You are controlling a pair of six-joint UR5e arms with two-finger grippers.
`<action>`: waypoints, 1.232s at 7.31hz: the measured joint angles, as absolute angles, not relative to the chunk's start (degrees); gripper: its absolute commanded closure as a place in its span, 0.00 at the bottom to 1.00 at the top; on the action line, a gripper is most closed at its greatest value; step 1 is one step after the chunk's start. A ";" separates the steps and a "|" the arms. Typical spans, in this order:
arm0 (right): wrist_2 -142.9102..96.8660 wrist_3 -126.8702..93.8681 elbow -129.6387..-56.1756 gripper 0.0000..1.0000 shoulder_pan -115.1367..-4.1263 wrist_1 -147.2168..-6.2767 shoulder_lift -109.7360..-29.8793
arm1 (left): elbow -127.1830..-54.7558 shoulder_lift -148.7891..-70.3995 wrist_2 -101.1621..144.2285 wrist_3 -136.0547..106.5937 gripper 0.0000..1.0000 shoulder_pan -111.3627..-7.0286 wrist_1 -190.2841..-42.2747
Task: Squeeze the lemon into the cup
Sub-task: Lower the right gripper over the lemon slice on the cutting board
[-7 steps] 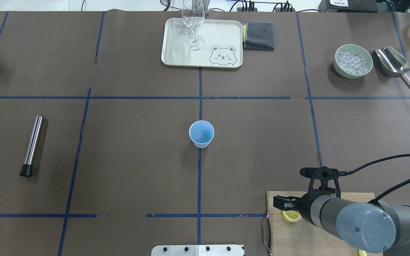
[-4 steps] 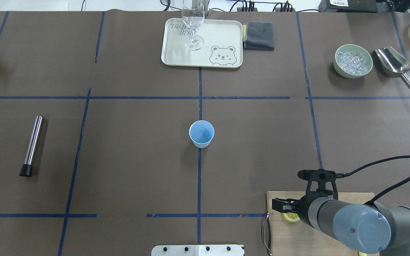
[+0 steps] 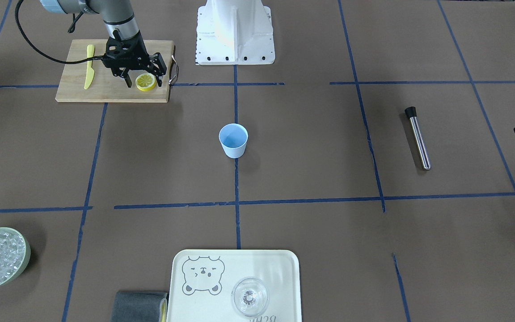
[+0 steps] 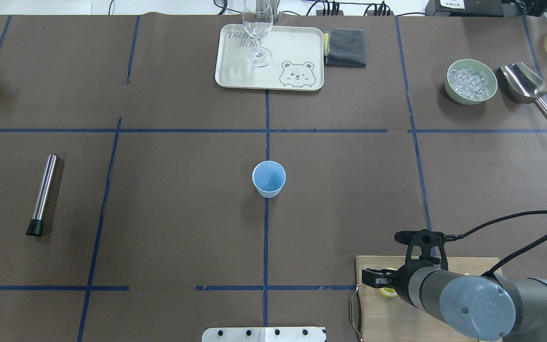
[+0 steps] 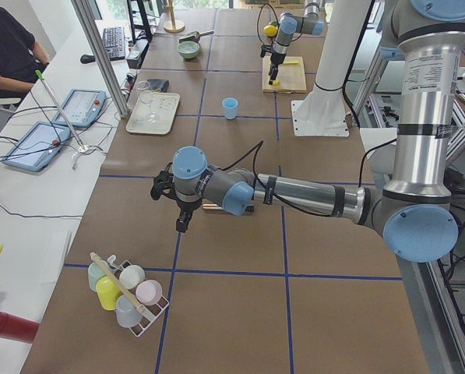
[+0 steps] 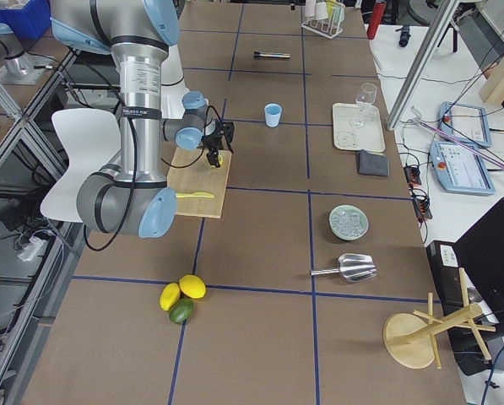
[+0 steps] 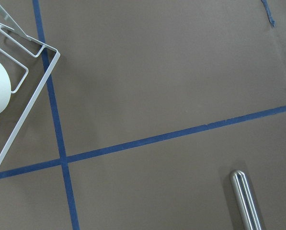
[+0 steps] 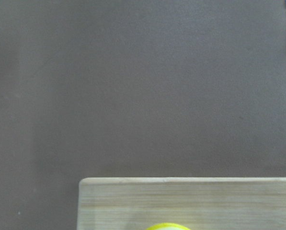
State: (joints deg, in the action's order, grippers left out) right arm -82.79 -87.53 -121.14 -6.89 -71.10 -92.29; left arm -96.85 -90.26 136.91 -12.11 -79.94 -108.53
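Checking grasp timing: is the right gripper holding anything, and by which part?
Nothing yet: the right gripper is open, jaws either side of the lemon.

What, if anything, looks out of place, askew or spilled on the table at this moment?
Nothing stands out. The cup stands upright at mid-table, the lemon lies flat on the cutting board between the open fingers of the right gripper, and the glass stands upright on its tray. No spill shows.

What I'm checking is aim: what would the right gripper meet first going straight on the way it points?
Likely the cutting board: the right gripper points down, open, straddling the lemon; depth unclear.
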 measured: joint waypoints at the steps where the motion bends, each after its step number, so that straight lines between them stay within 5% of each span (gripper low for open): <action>1: -82.79 -87.54 -121.07 0.00 -6.79 -71.10 -92.29 | -96.85 -90.26 136.92 -12.09 0.00 -79.93 -108.54; 9: -85.75 -87.54 -120.96 0.09 -6.73 -71.10 -91.20 | -97.43 -90.12 136.93 -12.13 0.00 -79.98 -108.46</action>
